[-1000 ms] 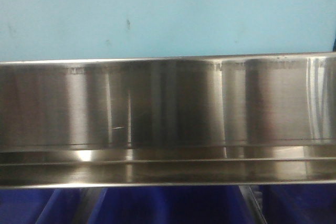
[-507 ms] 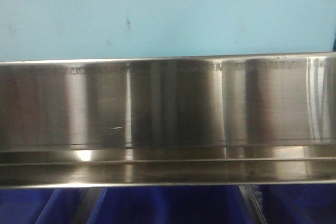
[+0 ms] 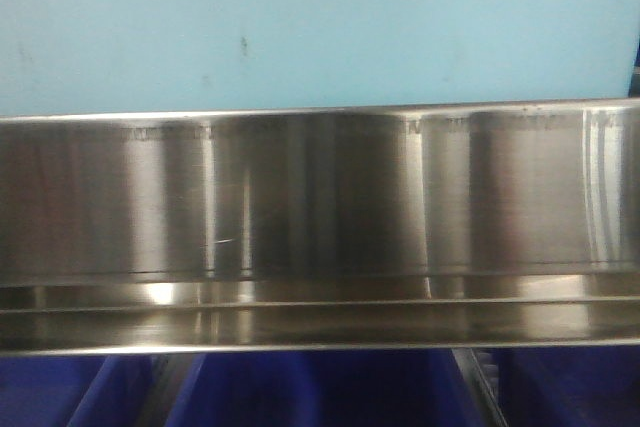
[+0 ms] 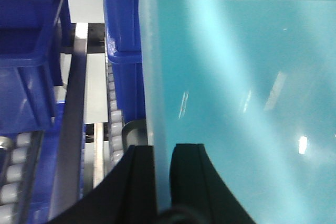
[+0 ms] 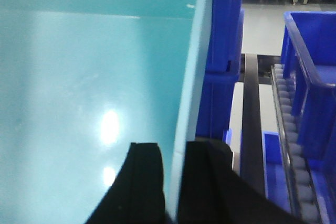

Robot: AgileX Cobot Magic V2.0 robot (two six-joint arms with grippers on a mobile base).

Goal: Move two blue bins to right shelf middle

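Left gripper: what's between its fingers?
The side wall of the light-blue bin, edge-on, fills the gap between the left gripper's black fingers; the left wrist view shows it.

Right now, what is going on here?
The robot holds a pale cyan bin with both arms: the left pincer is shut on one wall, the right pincer on the opposite wall. In the front view the bin shows above the steel shelf rail, with dark blue bins beneath. Whether it rests on the shelf cannot be told.

Obstacles: dark blue bins (image 4: 123, 35) just beside pale bin (image 4: 236, 103) wall; steel rail (image 3: 320, 197) across front. Free: roller lane (image 4: 113, 124).
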